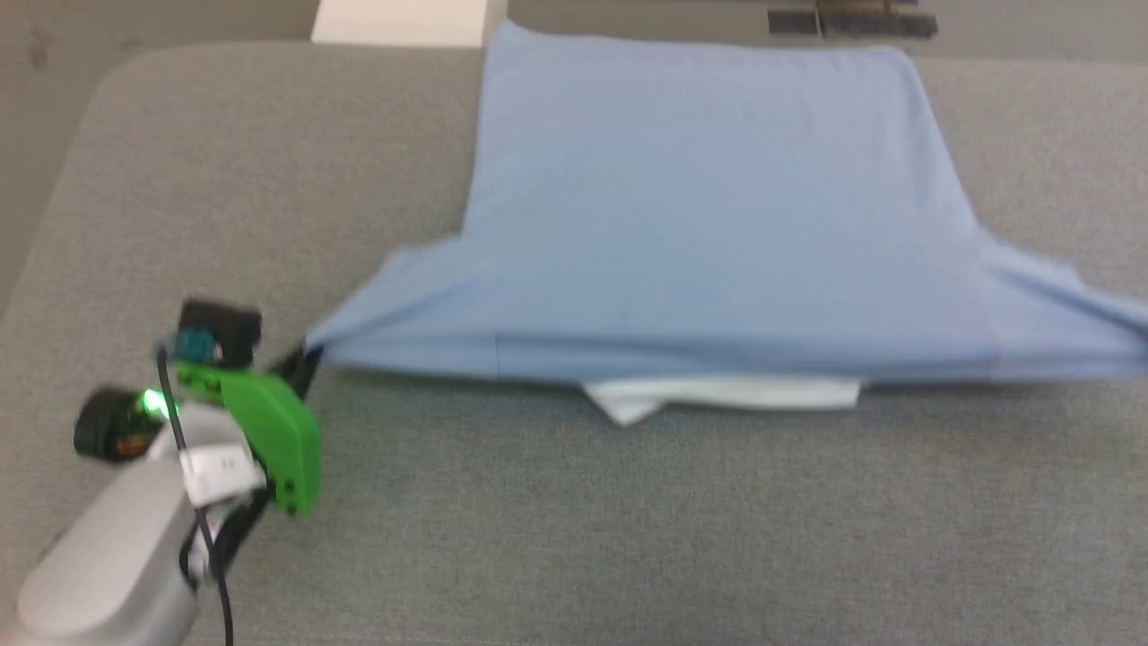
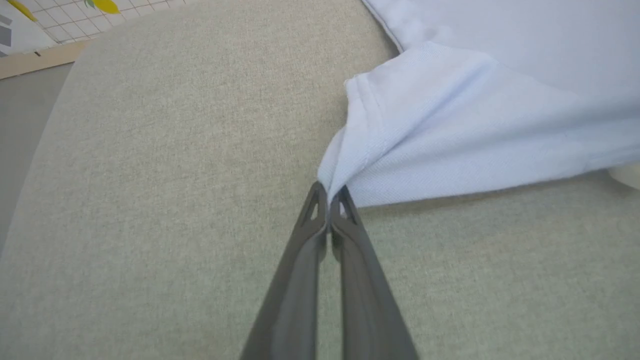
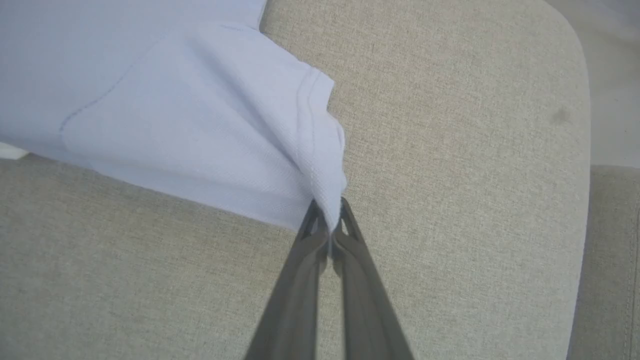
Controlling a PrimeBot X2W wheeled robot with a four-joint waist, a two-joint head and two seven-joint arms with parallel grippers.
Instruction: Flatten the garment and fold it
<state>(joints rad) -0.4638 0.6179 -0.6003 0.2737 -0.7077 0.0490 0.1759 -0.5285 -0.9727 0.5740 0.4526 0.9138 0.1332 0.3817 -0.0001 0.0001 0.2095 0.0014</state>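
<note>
Wrist views: left tool (image 2: 328, 192) and right tool (image 3: 330, 205) each clamped on a shirt (image 1: 708, 206) sleeve; the blurred head view adds what seems its white collar (image 1: 717, 395) nearest, the body spread beyond on the counter (image 1: 628, 520).

From the head view, the shirt (image 1: 708, 206) covers the cushion (image 1: 574, 538) from the middle out to 12 and 3 o'clock, so nothing can pass low there. Bare cushion lies open along 5 to 7 o'clock and from 9 to 11 o'clock. At 8 o'clock the left gripper (image 1: 303, 357), pinched onto the shirt's sleeve corner, and its arm (image 1: 117, 547) stand in the way.
</note>
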